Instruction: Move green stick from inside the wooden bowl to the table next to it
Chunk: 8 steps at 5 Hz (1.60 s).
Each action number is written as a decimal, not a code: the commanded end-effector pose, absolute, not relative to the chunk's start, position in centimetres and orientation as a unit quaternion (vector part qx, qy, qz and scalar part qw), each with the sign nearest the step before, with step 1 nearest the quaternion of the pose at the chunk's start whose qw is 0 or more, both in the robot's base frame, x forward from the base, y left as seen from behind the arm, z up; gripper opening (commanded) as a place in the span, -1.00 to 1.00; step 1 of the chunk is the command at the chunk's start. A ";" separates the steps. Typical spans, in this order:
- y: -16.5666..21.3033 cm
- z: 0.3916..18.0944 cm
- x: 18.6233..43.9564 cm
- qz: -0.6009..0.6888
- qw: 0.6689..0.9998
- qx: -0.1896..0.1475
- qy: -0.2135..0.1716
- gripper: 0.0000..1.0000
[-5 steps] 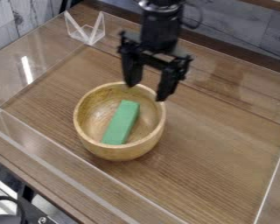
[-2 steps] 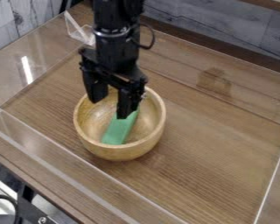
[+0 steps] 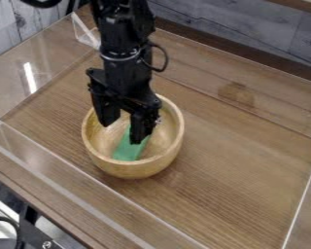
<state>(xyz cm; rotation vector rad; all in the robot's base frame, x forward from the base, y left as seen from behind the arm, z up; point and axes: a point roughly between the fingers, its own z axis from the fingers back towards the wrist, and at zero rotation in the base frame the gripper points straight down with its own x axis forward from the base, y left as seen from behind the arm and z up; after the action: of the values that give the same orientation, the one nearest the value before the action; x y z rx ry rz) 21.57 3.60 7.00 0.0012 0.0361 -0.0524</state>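
Nearest the table's [image 3: 236,185] front edge, a clear acrylic wall [image 3: 81,199] runs along the brown wood-grain surface, and more clear panels line the left side and the right. Just behind that front wall, toward the table's left half, sits the wooden bowl [image 3: 106,160], round and light tan with a thick rim. Inside it lies the green stick [image 3: 129,149], only its near end showing, resting on the bowl's floor and slanting up toward the far rim. Directly over the bowl, the black gripper [image 3: 125,119] points straight down with its fingers spread wide, their tips dipped below the rim, the right one over the stick's far part and the left one off to the stick's left; whether they touch it cannot be told. Behind the arm, a folded clear piece [image 3: 83,31] stands near the table's far left corner.
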 end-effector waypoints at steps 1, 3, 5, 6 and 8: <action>3.7 7.7 22.2 -0.018 1.000 0.003 -0.018 1.00; 3.2 7.4 22.3 -0.008 0.999 -0.001 -0.031 1.00; 2.8 7.4 22.3 -0.002 0.999 -0.006 -0.041 1.00; 2.7 7.4 22.4 -0.001 0.999 -0.007 -0.045 1.00; 2.5 7.4 22.3 0.000 0.999 -0.007 -0.050 1.00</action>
<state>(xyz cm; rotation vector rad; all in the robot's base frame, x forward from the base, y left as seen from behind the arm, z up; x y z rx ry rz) 21.71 2.56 6.45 -0.0198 -0.0525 0.0000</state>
